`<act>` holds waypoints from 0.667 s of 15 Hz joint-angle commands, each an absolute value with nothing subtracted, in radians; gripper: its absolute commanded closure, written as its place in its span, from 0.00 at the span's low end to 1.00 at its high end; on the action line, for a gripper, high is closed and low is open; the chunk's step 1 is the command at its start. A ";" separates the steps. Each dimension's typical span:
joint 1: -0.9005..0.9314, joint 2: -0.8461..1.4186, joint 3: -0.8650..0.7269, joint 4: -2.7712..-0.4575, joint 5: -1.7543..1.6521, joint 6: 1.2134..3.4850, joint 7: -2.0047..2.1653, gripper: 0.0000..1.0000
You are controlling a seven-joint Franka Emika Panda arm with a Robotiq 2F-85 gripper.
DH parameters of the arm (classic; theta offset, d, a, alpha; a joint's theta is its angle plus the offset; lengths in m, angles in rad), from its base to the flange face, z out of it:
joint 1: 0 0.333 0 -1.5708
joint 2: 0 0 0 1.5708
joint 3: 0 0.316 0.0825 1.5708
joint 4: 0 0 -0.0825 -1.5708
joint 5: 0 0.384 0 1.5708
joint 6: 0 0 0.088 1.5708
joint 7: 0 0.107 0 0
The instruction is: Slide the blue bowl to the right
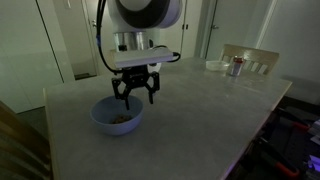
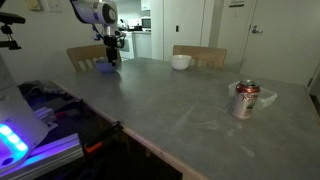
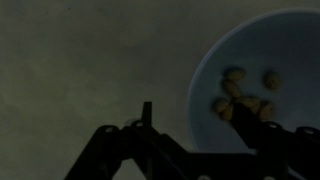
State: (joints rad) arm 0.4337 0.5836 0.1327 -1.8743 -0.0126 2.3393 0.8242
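The blue bowl (image 1: 112, 120) is wide and pale blue, with brownish bits inside, and sits near the table's front left corner. It also shows in an exterior view (image 2: 104, 68) at the far end and in the wrist view (image 3: 285, 60) at the right. My gripper (image 1: 135, 96) is open and hangs low over the bowl's right side. In the wrist view the gripper (image 3: 197, 125) straddles the bowl's rim: one finger is outside over the table, the other is inside near the bits. It holds nothing.
The grey table (image 1: 190, 110) runs back to a can (image 1: 236, 67) and a shallow white dish (image 1: 216, 66). In an exterior view, a small white bowl (image 2: 180, 62), the can (image 2: 245, 100) and two chairs (image 2: 200, 55) show.
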 commanded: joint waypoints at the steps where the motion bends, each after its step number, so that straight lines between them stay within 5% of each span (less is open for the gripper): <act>1: 0.445 0.620 0.121 -1.821 -0.016 2.326 0.829 0.47; 8: 0.437 0.639 0.130 -1.795 -0.009 2.316 0.797 0.96; 10: 0.435 0.639 0.131 -1.794 -0.007 2.311 0.788 1.00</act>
